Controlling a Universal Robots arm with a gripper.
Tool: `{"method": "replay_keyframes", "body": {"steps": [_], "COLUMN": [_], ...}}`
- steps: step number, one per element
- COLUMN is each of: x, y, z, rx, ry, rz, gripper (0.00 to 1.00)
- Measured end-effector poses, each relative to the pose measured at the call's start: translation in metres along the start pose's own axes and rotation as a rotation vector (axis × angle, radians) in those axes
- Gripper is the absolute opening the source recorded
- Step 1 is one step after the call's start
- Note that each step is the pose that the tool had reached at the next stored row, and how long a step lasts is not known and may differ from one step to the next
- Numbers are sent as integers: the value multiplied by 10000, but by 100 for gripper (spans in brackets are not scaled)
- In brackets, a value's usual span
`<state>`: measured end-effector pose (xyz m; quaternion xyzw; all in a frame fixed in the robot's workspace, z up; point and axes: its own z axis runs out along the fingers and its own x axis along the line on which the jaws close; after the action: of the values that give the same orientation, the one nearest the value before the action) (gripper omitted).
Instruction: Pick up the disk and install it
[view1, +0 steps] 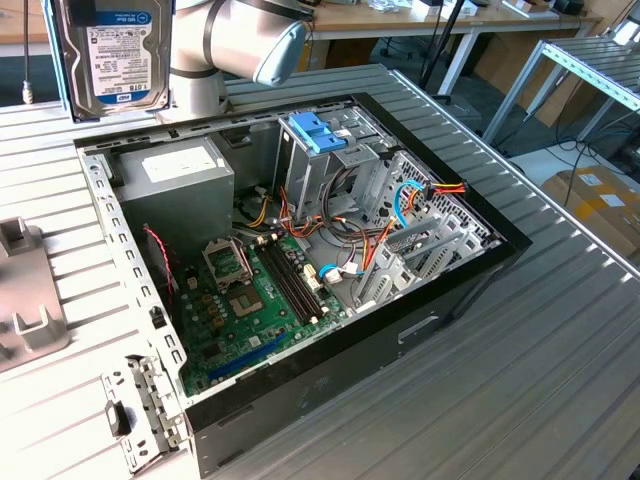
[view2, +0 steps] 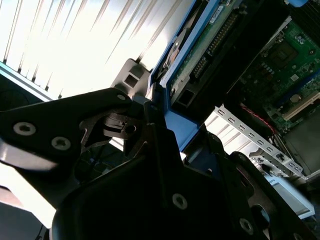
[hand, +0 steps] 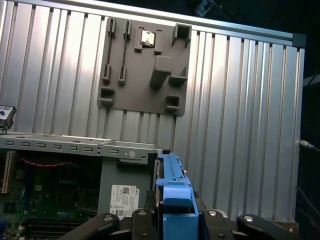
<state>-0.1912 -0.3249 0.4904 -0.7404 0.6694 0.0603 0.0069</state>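
Holding: the gripper (hand: 175, 222) has its jaws clamped on the disk (view1: 112, 55), gripping the light-blue rail.
Disk place: upright in the air, over the far-left corner of the open case (view1: 400, 330), at the exterior view's left.
Long axis: runs straight out from the jaws.

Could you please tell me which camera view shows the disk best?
The exterior view: the disk faces it flat, label side out. The first wrist view shows its blue rail edge-on; the second wrist view shows its circuit-board side at an angle.
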Motion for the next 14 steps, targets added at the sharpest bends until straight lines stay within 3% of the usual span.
{"method": "replay_keyframes", "body": {"steps": [14], "x": [4], "y": [-38], "z": [5], "rx": [-1], "ry": [1], "rz": [0], "gripper": [37]}}
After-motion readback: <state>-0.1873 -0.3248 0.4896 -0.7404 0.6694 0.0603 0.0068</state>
